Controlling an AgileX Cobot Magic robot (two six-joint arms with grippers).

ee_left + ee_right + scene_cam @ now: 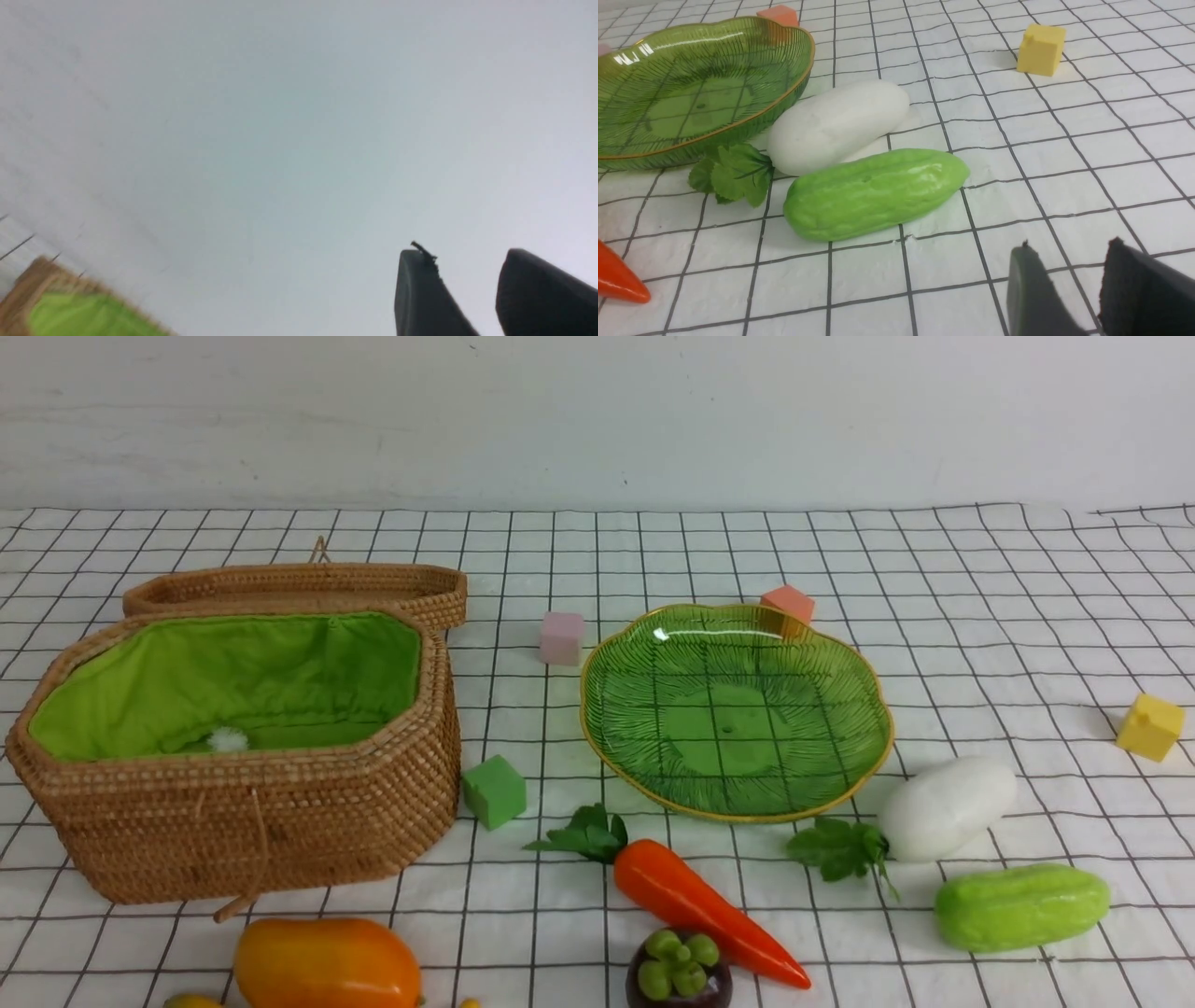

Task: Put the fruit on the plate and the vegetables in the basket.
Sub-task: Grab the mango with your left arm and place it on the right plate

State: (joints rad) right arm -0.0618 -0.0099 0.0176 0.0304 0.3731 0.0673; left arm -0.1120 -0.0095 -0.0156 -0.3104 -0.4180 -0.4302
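The open wicker basket (280,812) with green lining stands at the left, its corner (32,284) showing in the left wrist view. The green plate (738,709) (691,93) lies bare in the middle. In front of it lie the carrot (695,907), the white radish (948,805) (836,123) and the cucumber (1022,905) (878,191). At the near edge sit the mango (327,963), the mangosteen (680,973) and a yellow banana end (191,1001). My left gripper (467,254) is open, facing the wall. My right gripper (1070,245) is open above the cloth near the cucumber.
Foam cubes are scattered about: pink (561,637), orange (789,605), green (495,791) and yellow (1150,726) (1041,49). The basket's lid (299,588) lies open behind it. A small white tuft (227,739) sits inside the basket. A checked cloth covers the table.
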